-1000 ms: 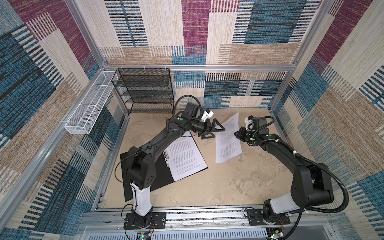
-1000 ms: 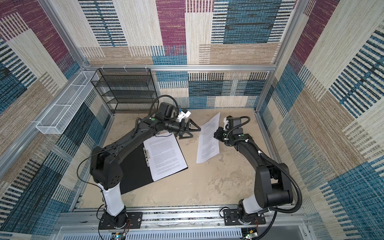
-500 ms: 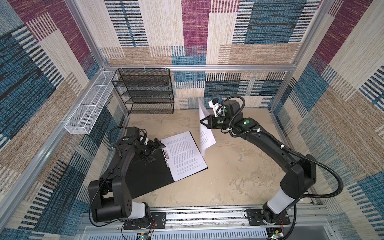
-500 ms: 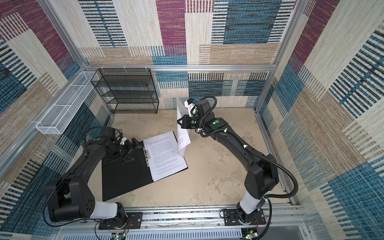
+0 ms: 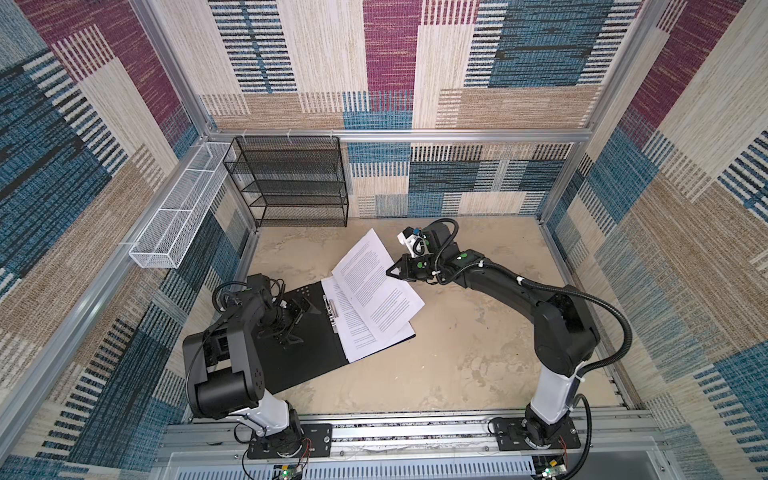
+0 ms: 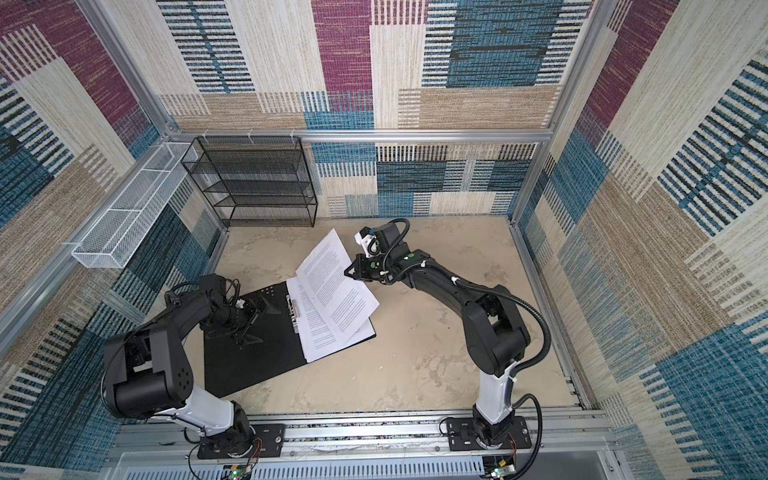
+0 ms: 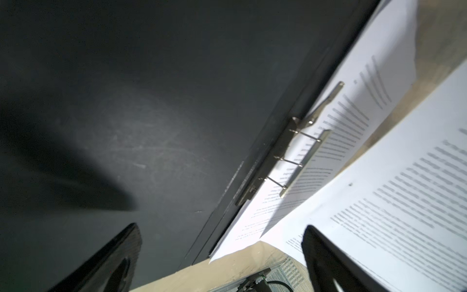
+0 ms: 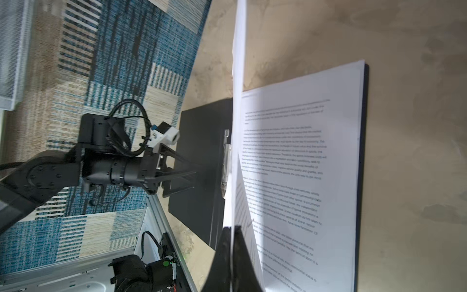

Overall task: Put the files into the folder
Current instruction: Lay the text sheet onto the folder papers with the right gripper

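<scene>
One sheet (image 5: 374,282) hangs pinched in the right end effector (image 5: 391,273), tilted above the folder (image 5: 316,365); lower it square onto the filed page (image 5: 357,336); left end effector (image 5: 297,324) stands open over the folder's bare half.

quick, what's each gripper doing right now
left gripper: open, empty, over the folder
right gripper: closed on a sheet of paper

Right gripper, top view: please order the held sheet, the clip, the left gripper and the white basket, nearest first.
1. Held sheet, in the right gripper.
2. Clip, at the middle of the folder.
3. Left gripper, over its left half.
4. White basket, on the left wall.
</scene>
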`<state>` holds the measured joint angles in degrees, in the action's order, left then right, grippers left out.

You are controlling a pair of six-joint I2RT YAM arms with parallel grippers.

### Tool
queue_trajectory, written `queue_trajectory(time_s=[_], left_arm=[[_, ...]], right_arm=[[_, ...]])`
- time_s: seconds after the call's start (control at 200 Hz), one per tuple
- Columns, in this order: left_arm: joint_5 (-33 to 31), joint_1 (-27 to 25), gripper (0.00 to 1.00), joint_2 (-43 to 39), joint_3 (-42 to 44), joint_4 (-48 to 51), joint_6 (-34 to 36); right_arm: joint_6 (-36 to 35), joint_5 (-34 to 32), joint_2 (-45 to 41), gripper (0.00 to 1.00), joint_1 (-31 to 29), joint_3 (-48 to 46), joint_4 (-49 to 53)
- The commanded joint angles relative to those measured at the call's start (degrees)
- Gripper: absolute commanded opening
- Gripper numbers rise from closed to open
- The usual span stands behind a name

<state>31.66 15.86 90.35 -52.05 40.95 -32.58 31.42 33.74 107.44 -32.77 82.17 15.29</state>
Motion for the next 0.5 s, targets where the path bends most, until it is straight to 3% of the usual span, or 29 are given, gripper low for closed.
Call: queue_trajectory(time_s=[0.0, 0.491], left_arm=[[-1.6, 0.2, 0.99, 0.7, 0.5, -0.3, 1.6], [-1.3, 0.2, 0.99, 3.1, 0.7, -0.7, 1.4]], right_arm=[[-0.6, -0.8, 2.9, 0.00, -0.1, -0.3, -4.5], [2.5, -1.7, 10.4, 0.00, -1.6, -1.1, -8.6]])
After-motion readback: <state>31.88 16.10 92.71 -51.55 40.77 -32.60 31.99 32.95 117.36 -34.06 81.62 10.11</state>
